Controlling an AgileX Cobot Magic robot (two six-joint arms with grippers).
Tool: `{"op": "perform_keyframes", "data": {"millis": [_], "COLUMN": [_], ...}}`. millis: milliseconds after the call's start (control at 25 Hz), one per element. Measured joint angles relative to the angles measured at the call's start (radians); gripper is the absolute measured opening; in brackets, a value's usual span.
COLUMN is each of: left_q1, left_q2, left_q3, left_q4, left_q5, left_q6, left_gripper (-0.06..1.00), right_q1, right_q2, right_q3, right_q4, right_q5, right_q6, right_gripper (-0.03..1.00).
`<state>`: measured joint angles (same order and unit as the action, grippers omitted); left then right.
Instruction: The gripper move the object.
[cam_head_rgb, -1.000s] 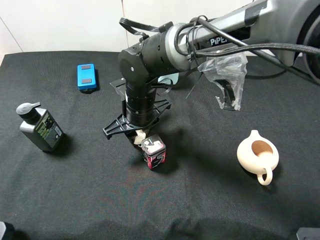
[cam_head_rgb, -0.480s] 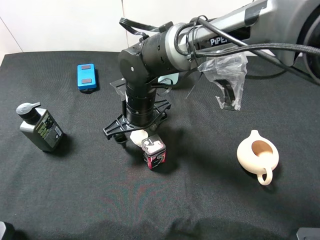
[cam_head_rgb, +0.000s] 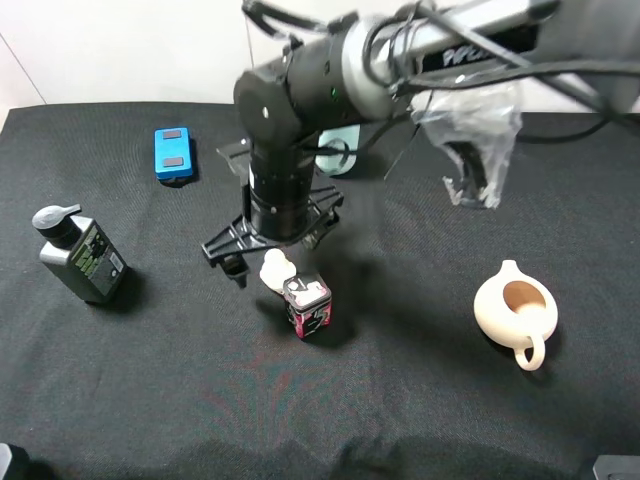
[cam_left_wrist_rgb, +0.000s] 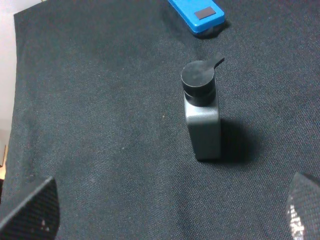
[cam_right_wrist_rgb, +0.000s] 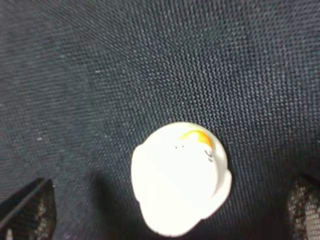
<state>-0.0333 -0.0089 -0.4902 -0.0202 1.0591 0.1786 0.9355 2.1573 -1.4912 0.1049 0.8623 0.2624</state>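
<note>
1. The object (cam_head_rgb: 275, 268), a small cream-white figurine with a knob over a rounder base, stood on the black counter (cam_head_rgb: 150, 400) just beside a red-and-black box (cam_head_rgb: 307, 305), on the box's far left in the high view. Whether the two touched could not be told.
2. The right pincer (cam_head_rgb: 272, 245) hung directly above the object, on the same side of the box. Its fingers were spread wide and held nothing. In the wrist view the object (cam_right_wrist_rgb: 180, 177) sat between the fingers, clear of both.
3. The left pincer (cam_left_wrist_rgb: 167, 210) was also spread and empty, well away from the box and facing a dark pump bottle (cam_left_wrist_rgb: 201, 112).
4. The object looked light, hard and smooth, so likely slippery, and perhaps brittle if dropped.
5. The best hold seemed to be low on the wider base, not the knob, with one finger on each flank.
6. The box crowded one side, so the fingers probably needed to close along a line that missed it.
</note>
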Motion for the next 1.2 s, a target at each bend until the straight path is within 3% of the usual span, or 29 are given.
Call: {"op": "perform_keyframes", "data": {"millis": [800, 1200], "left_q1": [0.0, 0.0], "left_q2": [0.0, 0.0], "left_q3": [0.0, 0.0], "left_q4": [0.0, 0.0], "left_q5": [0.0, 0.0], "left_q6": [0.0, 0.0], "left_gripper": [0.96, 0.96], "right_q1": [0.0, 0.0], "right_q2": [-0.209, -0.335], "right_q3": [-0.089, -0.094], "right_q4": [-0.019, -0.033], "right_q5": [0.33, 0.357], "right_q6": [-0.076, -0.119], "right_gripper": [0.69, 0.69]}}
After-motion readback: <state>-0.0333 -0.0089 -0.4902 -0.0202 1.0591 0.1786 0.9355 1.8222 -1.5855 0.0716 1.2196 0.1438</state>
